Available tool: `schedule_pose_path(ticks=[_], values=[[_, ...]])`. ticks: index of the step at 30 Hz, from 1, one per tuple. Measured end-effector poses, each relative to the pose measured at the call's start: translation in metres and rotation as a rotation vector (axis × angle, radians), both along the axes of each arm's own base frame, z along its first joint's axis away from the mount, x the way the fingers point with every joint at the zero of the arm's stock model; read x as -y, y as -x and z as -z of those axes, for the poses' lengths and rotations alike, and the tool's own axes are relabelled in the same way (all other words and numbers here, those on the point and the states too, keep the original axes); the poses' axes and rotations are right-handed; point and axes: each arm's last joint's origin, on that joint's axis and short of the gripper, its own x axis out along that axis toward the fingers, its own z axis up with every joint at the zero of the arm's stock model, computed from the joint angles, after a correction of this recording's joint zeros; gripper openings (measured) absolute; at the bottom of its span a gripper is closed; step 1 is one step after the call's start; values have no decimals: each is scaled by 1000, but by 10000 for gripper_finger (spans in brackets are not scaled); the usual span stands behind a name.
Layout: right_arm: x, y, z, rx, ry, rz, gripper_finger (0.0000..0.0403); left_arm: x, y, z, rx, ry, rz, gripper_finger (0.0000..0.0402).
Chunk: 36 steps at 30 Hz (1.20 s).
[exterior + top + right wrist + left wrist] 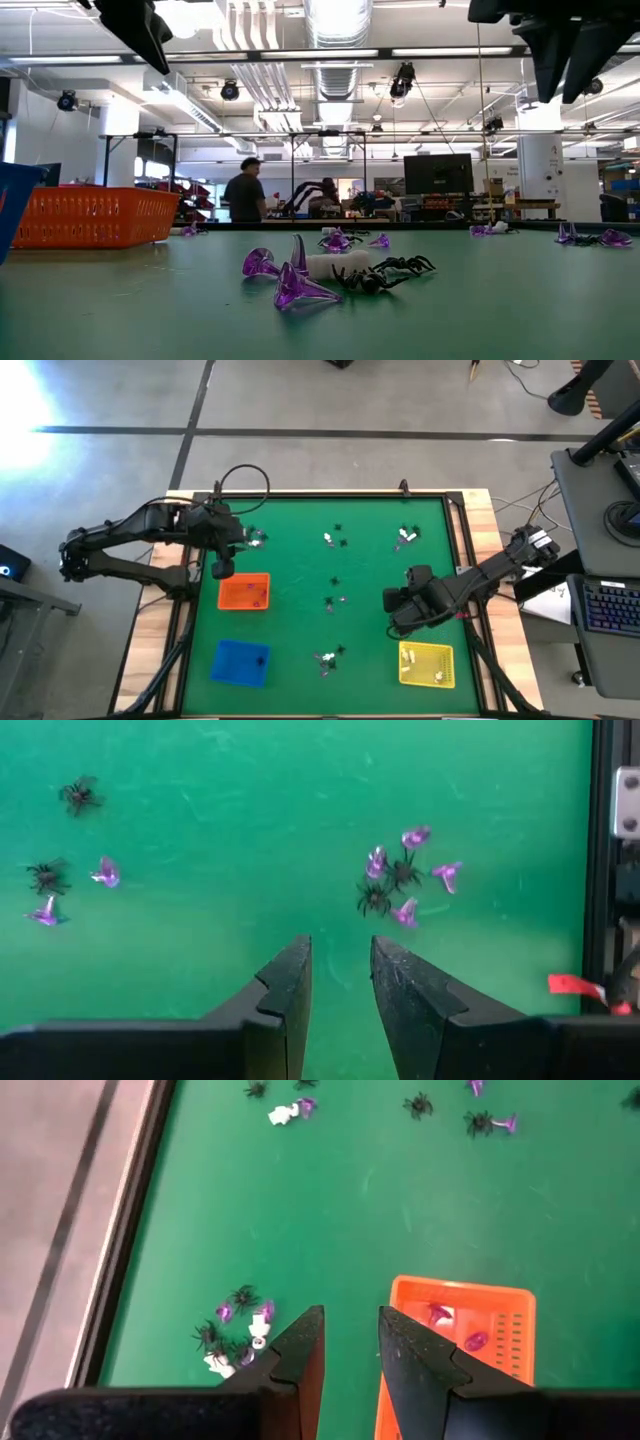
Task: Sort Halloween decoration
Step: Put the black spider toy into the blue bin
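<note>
Currently the Halloween decoration lies scattered in small clusters across the green table [300, 560]: one cluster near the far left corner [256, 539], one near the far right [405, 537], a few pieces in the middle [335, 600], and a clump near the front edge [328, 656]. A couple of purple pieces already sit in the orange tray [244, 592], and something pale shows in the yellow tray [426, 664]; the blue tray [240, 661] appears to hold a dark piece or two.

The left gripper [350, 1342] hangs above the far edge of the orange tray, its jaws narrowly parted with nothing between them. The right gripper [340, 975] hovers over bare mat just beyond the yellow tray, jaws likewise set narrow and empty, with a knot of black spiders and purple pieces [400, 875] ahead of it.

The main risk is that knot: the spiders and purple trinkets touch or tangle, so a pinch could lift two colours at once and drop the wrong one into a tray. The pieces are also only about as wide as the fingertips, so a slightly off descent could push them aside or flick them off the mat. On the left, a low sweep could clip the orange tray's rim and shift it.
</note>
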Motion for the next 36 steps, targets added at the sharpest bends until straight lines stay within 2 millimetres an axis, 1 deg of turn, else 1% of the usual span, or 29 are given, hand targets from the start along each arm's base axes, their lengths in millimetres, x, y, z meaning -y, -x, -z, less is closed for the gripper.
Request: schedule_pose_path(ticks=[6,9,11,15,17,21,26,29,31,36], values=[[15,-3,-4,-12,18,-51,102,2,12,-2,36,2,-45,91],[23,-6,-4,-36,19,-90,102,2,11,0,56,28,-67,107],[29,-7,-5,-56,21,-120,102,2,4,5,72,63,-63,120],[44,-11,-5,-103,23,-194,100,-1,-18,20,90,124,-58,135],[52,-12,-6,-125,23,-240,101,-3,-30,25,99,123,-57,135],[64,-10,-11,-151,23,-319,102,-7,-52,29,155,98,-32,129],[74,-3,-21,-144,24,-395,95,-13,-70,33,170,30,-3,120],[80,2,-27,-130,31,-436,91,-22,-77,38,151,-14,-16,115],[85,6,-32,-122,54,-450,90,-29,-78,42,123,-32,-55,112],[94,12,-39,-109,78,-483,89,-54,-70,47,61,-58,-183,109]])
